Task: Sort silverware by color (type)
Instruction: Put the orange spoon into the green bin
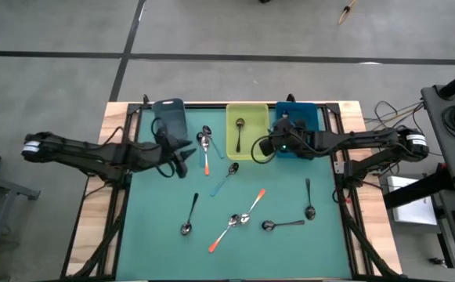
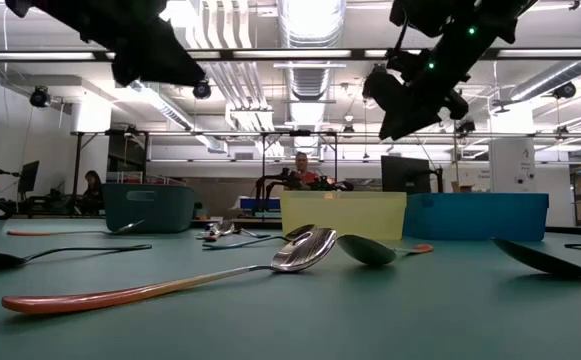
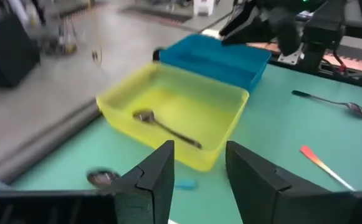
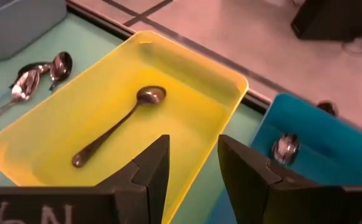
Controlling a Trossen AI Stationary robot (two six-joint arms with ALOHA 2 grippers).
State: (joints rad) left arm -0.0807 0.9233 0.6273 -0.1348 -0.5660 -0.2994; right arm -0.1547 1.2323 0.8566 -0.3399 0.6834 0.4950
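Observation:
Spoons lie scattered on the green mat: orange-handled ones (image 1: 254,205) (image 1: 221,235), dark ones (image 1: 189,215) (image 1: 283,225) (image 1: 308,200), and a pale blue one (image 1: 225,178). A few more lie together (image 1: 204,143) by the grey bin (image 1: 168,117). One dark spoon (image 4: 115,127) lies flat in the yellow bin (image 1: 247,117). A spoon bowl (image 4: 285,146) shows in the blue bin (image 1: 297,117). My left gripper (image 1: 182,160) (image 3: 199,155) hovers open, left of the yellow bin. My right gripper (image 1: 262,146) (image 4: 193,149) hovers open above the yellow bin's right near corner. Both are empty.
The three bins stand side by side along the mat's far edge. Both arms reach in from the sides, high above the mat in the low view (image 2: 140,45) (image 2: 420,90). Wooden table edges frame the mat (image 1: 94,211). People sit far off in the room behind (image 2: 300,165).

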